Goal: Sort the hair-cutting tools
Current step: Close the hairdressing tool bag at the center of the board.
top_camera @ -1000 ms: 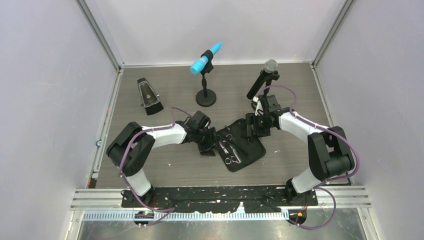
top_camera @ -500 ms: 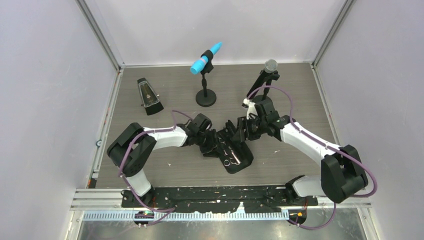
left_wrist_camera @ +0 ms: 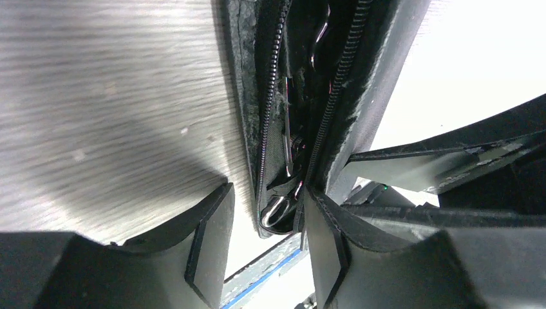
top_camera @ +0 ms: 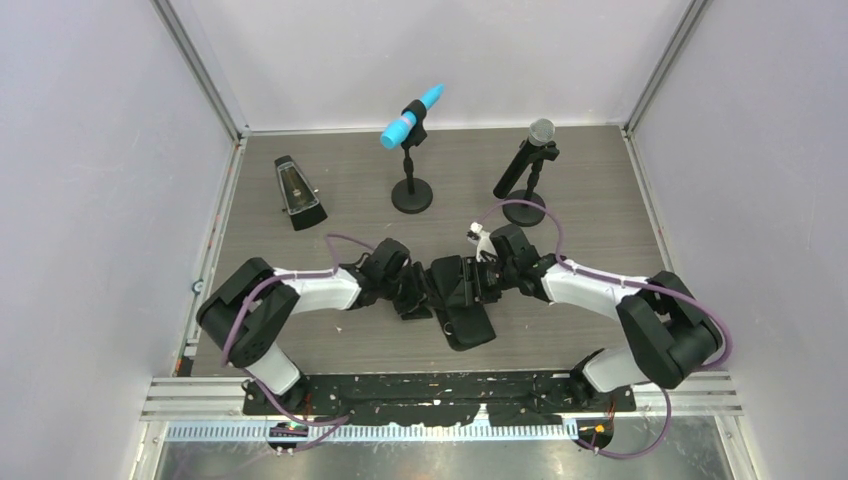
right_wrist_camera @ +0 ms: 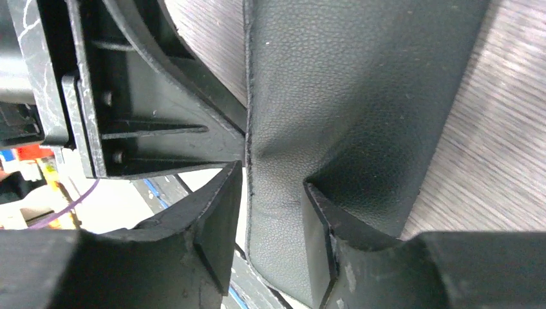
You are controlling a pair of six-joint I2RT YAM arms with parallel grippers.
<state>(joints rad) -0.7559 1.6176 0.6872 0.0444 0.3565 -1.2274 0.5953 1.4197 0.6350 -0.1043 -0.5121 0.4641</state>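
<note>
Between the fingers of the left claw (left_wrist_camera: 267, 193): the zip (left_wrist_camera: 265, 103) edge of the black case (left_wrist_camera: 380, 77), folded almost shut. Touching the upper flap on one side, with a thin bright gap on the other. Cannot tell whether clenched or only straddling. Between the fingers of the right claw (right_wrist_camera: 273, 183): the outer flap of the same case, dented by one pad (right_wrist_camera: 319, 212), with a light slit beside the other. Cannot tell the firmness of this grip either.

At six o'clock in the left wrist view, deep in the mouth of the case: one silver ring handle of the scissors (left_wrist_camera: 275, 212), lying between the two zip rows. Comb and clips not clearly seen.

From above, left claw at nine o'clock of the case, right claw at three o'clock, very near each other. Farther out, metronome (top_camera: 298, 193) at ten o'clock, blue microphone (top_camera: 412, 115) near twelve, grey-headed microphone (top_camera: 527, 160) at one.

Possible trouble:
- Soft flap sliding out of a shallow pinch and dropping open, because of the smooth skin.
- Ring handle catching on the zip teeth.
- Claws knocking together, because of so little room.

Outside of the case: fine-grained, leather-like, easily creased. Inside edge: fabric, a little frayed. Zip: small hard teeth. Scissors: shiny rigid metal. Table (top_camera: 600, 200): grey wood grain, flat and smooth.
</note>
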